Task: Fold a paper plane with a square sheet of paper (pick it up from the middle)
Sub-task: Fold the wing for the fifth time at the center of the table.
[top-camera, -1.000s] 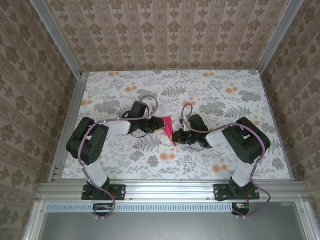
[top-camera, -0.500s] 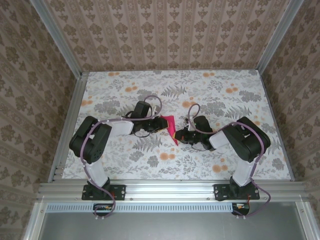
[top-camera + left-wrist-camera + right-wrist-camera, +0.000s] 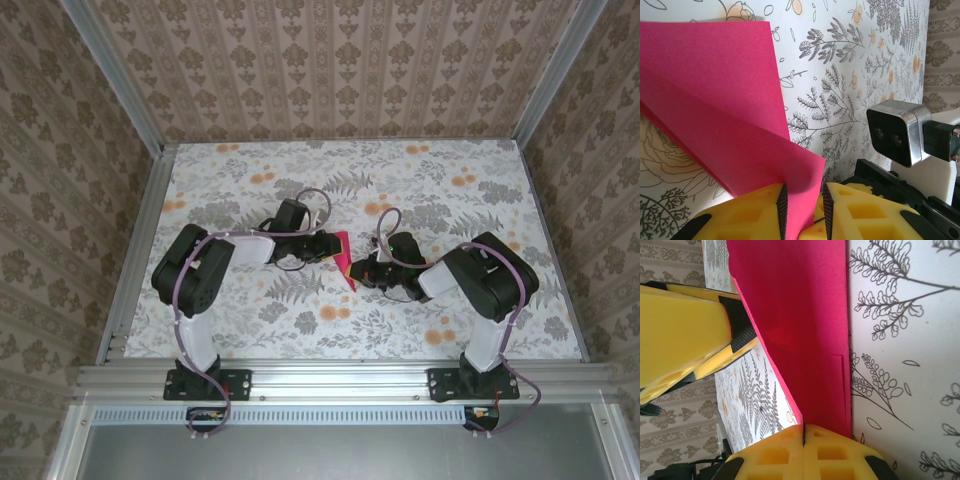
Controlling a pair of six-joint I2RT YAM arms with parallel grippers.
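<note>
**Pink sheet pinched from one side at mid-table**

From above, the square sheet of paper (image 3: 343,256), partly folded, is seen nearly on edge over the middle of the table (image 3: 250,170). The left fingers (image 3: 322,246) are at its left and the right fingers (image 3: 360,271) at its near right.

At the left wrist, the left fingers (image 3: 771,207) are part open around a loose fold.

At the right wrist, the right fingers (image 3: 785,445) are clenched on a layered edge.

The paper is judged light, limp and easily creased, so hold is best taken close to a fold.
</note>
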